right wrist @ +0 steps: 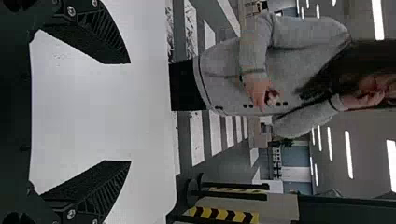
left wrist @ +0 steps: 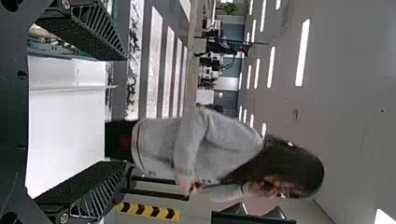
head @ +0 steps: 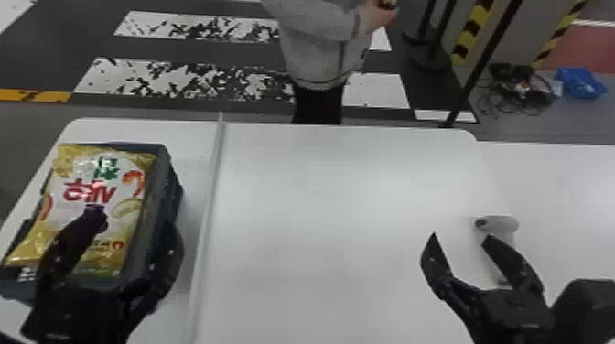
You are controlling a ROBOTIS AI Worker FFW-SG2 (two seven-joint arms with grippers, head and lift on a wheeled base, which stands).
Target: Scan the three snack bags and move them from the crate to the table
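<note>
Gold-and-white snack bag (head: 94, 178) below the left hand (head: 137, 225)

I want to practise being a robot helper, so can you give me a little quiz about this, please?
1. True or false: the right gripper is holding a snack bag.

2. Where is the gold and white snack bag?
A) On the floor
B) In the crate
C) Between the right gripper's fingers

3. Fill in the missing word: the left gripper's two fingers are spread apart, so that gripper is ____.

Key: 1. False, there is nothing between its fingers. 2. B. 3. Open.
</note>
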